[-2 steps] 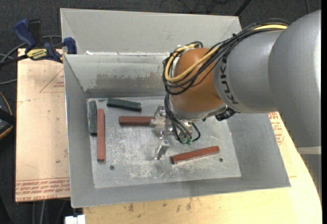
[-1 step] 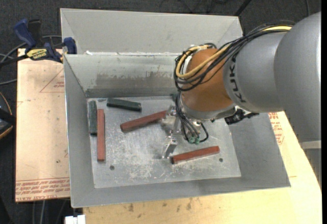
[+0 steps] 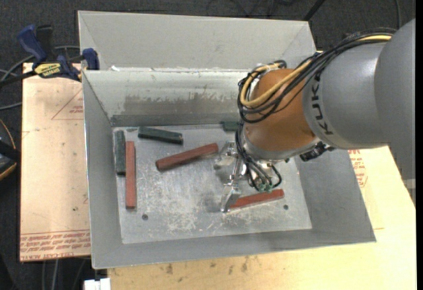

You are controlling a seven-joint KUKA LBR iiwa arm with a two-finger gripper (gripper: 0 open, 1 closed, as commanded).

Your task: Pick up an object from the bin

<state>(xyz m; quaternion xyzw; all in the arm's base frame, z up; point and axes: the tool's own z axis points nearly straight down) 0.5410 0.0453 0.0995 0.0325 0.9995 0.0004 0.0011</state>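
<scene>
- Arm [image 3: 344, 97] comes in from the right, wrist low over the bin [image 3: 198, 226] floor.
- Claw [image 3: 229, 201] points down at the floor, right of centre, towards the front wall.
- Red bar [image 3: 263, 199] lies flat and slightly tilted on the front-right part of the floor. Its left end is right at the claw tip; the rest runs off to the right below the wrist.
- Cannot tell whether the claw is spread or pressed together, nor whether it pinches the bar.
- Second red bar [image 3: 187, 156] lies up and left of the claw, near the centre, apart from it.
- Third red bar [image 3: 131, 175] and a green bar [image 3: 119, 152] lie side by side along the left wall.
- Another green bar [image 3: 160, 135] lies near the back wall.
</scene>
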